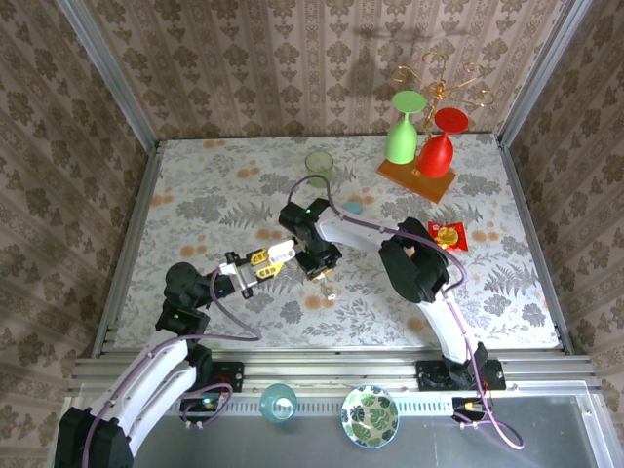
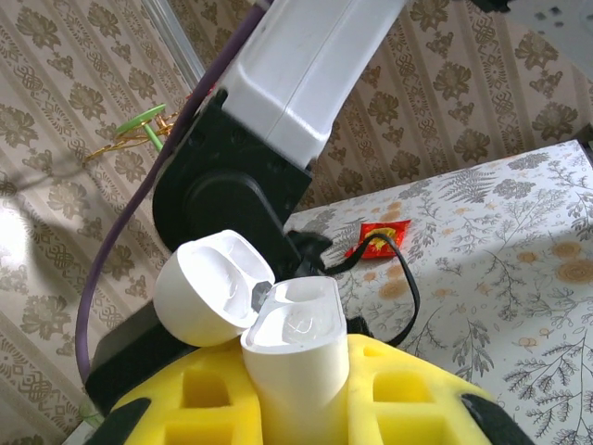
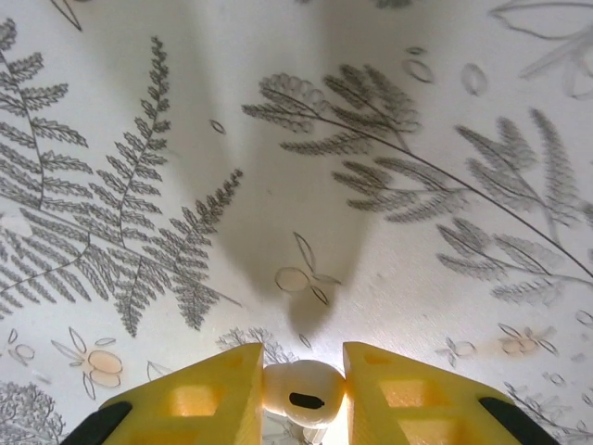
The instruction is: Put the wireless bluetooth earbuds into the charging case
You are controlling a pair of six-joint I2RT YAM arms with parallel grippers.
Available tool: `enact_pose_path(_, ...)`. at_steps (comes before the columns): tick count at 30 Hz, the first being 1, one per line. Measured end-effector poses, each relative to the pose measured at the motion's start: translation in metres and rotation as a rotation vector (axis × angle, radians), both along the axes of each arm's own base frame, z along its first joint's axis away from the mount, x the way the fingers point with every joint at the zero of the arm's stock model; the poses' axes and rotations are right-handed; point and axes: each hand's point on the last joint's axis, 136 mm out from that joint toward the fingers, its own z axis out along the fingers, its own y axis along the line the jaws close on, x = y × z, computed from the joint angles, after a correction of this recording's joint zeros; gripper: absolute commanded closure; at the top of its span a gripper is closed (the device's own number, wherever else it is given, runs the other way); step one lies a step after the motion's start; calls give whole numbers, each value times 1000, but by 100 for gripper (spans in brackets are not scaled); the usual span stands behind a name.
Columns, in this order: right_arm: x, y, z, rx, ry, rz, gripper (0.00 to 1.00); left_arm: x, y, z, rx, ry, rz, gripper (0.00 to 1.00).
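Note:
The white charging case [image 2: 295, 357] is held sideways between my left gripper's [image 2: 298, 380] yellow fingers, its lid [image 2: 208, 292] swung open to the left. Both wells inside look empty. In the top view the case [image 1: 280, 251] is held well above the table, left of centre. My right gripper [image 3: 301, 387] points down at the tablecloth and is part open, with one white earbud [image 3: 301, 394] between its yellow fingers [image 3: 208, 399]. From above, the right gripper [image 1: 323, 274] is a short way right of the case.
A green tumbler [image 1: 319, 164] stands at the back. Green and red glasses hang on a gold rack with a wooden base [image 1: 417, 175] at the back right. A red packet [image 1: 448, 235] and a small pale blue item [image 1: 353, 207] lie nearby. A teal cup [image 1: 278, 402] and patterned bowl [image 1: 370, 415] sit on the near ledge.

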Motion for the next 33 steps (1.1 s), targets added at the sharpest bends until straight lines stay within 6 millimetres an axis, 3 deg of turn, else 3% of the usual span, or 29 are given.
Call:
enact_pose_path(4, 10, -11, 24, 62, -65, -46, 75, 2, -1, -2, 3, 6, 0, 97)
enact_pose_path(10, 28, -24, 77, 173, -231, -89, 75, 7, -3, -10, 16, 40, 3, 97)
enact_pose_path(21, 38, -18, 186, 429, -557, -32, 75, 24, -7, -28, 26, 131, 25, 97)
enact_pose_path(25, 33, -10, 217, 522, -673, 25, 75, 30, -8, -34, 19, 173, 33, 97)
enact_pose_path(33, 12, 15, 256, 670, -809, 143, 76, 43, -8, -34, -25, 248, 79, 97)
